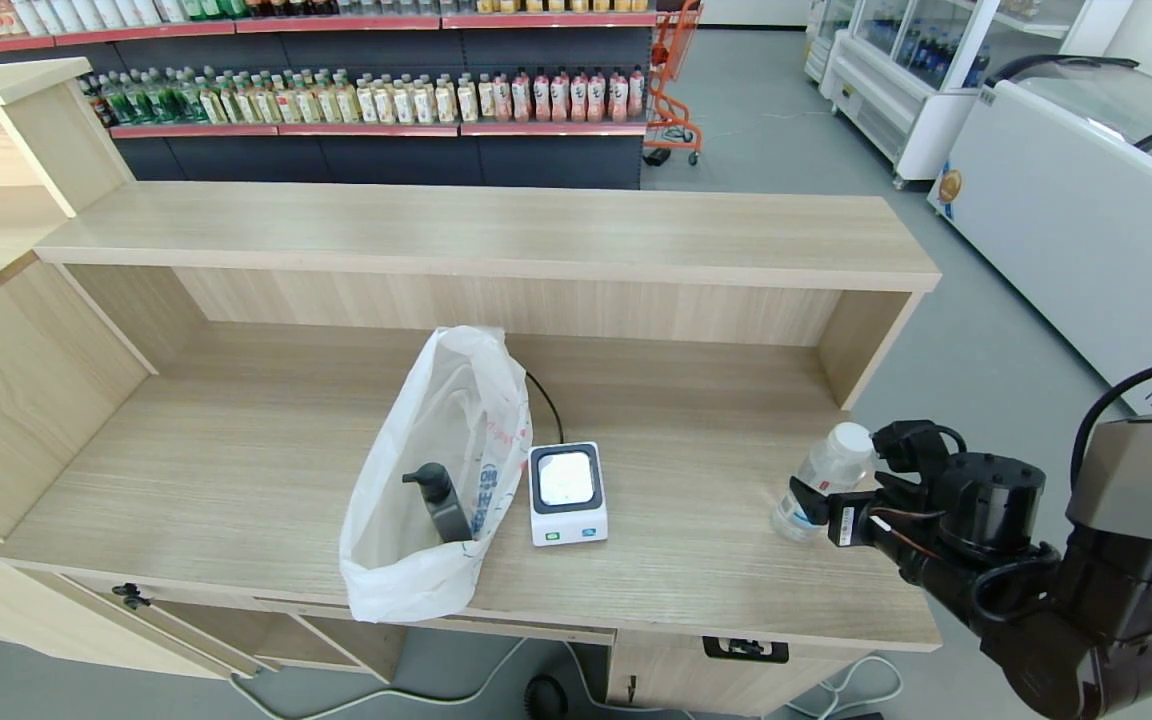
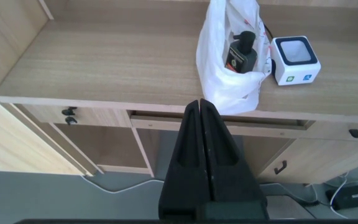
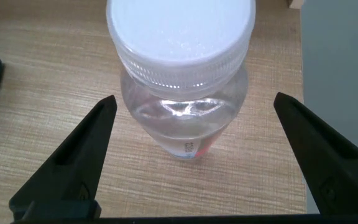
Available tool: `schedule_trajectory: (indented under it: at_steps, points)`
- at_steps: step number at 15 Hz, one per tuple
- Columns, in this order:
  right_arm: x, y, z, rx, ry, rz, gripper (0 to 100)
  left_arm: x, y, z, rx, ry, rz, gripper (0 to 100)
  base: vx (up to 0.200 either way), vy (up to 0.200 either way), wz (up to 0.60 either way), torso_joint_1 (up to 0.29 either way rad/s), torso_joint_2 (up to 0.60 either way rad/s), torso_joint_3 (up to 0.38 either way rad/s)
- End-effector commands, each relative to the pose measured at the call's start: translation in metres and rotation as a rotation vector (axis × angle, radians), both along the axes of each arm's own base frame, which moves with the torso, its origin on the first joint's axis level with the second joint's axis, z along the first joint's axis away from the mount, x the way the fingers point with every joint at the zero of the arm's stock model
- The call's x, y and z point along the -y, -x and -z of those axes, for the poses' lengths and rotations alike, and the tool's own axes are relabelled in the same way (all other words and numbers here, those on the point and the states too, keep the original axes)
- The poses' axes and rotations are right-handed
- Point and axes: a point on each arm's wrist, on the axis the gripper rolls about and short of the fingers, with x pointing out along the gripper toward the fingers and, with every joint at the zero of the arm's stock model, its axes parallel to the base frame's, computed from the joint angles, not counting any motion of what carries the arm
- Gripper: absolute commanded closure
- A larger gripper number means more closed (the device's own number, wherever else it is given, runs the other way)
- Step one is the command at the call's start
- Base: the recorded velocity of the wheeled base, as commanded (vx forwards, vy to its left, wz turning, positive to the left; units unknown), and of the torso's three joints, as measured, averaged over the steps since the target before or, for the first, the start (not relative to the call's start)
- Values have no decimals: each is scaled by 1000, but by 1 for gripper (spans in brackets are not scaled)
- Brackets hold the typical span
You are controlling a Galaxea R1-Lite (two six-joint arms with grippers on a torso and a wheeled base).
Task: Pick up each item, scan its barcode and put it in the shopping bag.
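Observation:
A clear water bottle with a white cap stands upright near the counter's right end. My right gripper is open at the bottle, one finger on each side of it, not touching. The white shopping bag stands open at the counter's middle front, with a dark pump bottle inside it. The white barcode scanner sits right of the bag. My left gripper is shut and empty, above and in front of the counter's front edge, short of the shopping bag and the scanner.
The wooden counter has a raised back shelf and side walls. A black cable runs from the scanner behind the bag. Drawers sit under the counter front. Store shelves and freezers stand beyond.

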Motion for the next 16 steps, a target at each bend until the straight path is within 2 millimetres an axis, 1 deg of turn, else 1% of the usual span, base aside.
schedule_trajectory:
  at_steps: [1,7,11,12,16]
  points:
    - [-2,-4,3,16,-1,-8,0,0,0,0,-2,0,0,100,0,0,0,0,0,0]
    - [-4,-12,6,34,21,-26,0,0,0,0,1,0,0,100,0,0,0,0,0,0]
    - [-6,-18,12,29,21,-37,0,0,0,0,-1,0,0,100,0,0,0,0,0,0]
    - [-6,-19,13,28,21,-46,100,0,0,0,-2,0,0,100,0,0,0,0,0,0]
    - [-8,-27,15,47,44,-61,100,0,0,0,-1,0,0,100,0,0,0,0,0,0]
